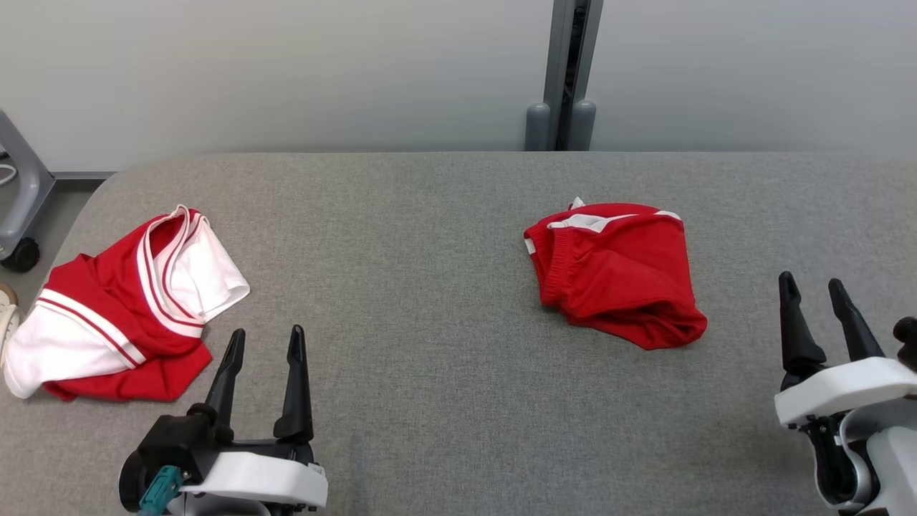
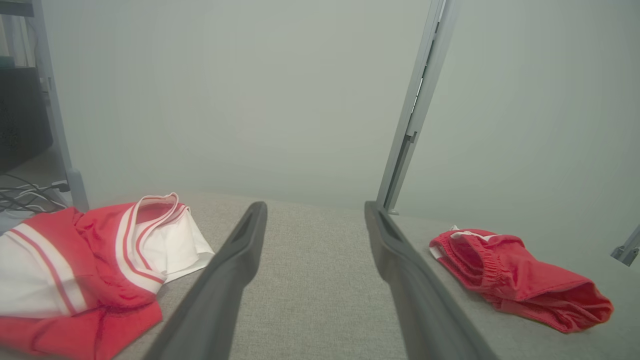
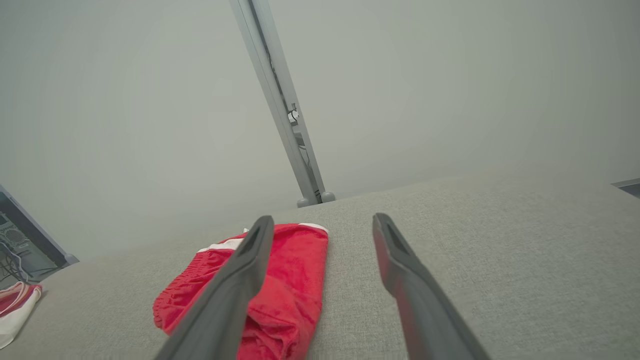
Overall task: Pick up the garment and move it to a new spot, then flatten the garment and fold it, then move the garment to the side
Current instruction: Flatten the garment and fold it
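Showing left gripper (image 1: 267, 332) at 7 o'clock and right gripper (image 1: 812, 279) at 4 o'clock of the head view, both spread wide and holding nothing. Lying crumpled on grey table (image 1: 430, 358), at 10 o'clock from right gripper and apart from it: red shorts (image 1: 616, 276). Heaped near left gripper, at 9 o'clock: red-and-white jersey (image 1: 122, 308). Cannot tell which is the garment meant. Judged at the very start: pick-up, move, flattening, folding all left.

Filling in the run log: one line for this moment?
left gripper open, empty | right gripper open, empty | red shorts crumpled, untouched | red-and-white top at left
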Tool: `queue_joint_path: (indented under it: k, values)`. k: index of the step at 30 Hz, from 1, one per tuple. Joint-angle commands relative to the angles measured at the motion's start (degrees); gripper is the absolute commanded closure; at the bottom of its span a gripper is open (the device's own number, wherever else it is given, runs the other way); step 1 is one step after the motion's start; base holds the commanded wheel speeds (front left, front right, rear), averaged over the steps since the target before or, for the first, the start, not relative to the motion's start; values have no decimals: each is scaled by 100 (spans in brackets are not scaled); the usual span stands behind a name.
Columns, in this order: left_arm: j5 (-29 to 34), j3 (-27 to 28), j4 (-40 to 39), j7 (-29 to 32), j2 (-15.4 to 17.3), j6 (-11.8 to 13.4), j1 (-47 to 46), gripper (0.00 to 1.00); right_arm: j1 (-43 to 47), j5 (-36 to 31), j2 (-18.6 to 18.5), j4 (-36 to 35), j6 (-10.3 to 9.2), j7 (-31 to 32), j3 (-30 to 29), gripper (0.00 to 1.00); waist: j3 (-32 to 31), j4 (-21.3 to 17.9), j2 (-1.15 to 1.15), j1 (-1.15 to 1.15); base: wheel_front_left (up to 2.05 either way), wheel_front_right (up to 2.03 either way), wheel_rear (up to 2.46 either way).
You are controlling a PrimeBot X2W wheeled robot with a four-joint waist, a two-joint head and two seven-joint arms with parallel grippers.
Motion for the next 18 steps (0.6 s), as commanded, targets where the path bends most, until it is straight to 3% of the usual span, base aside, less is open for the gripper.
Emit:
queue_joint_path:
  k: [1,9,17,18]
  values:
    - [14,19,-30,-10,23,-28,78,0,102,-86,34,-57,2,-27,-53,0,-3,-7,0,0,0,0,0]
    - [54,-18,-45,-10,23,-45,74,0,243,-374,184,-184,2,-30,-149,0,-13,6,0,0,0,0,0]
    - [-18,-107,13,-10,23,-81,-29,0,38,-325,68,-101,2,-30,-66,0,123,167,0,0,0,0,0]
    - [-21,-119,18,-10,23,-82,-45,0,-10,-285,43,-78,2,-30,-22,66,161,192,0,0,0,0,0]
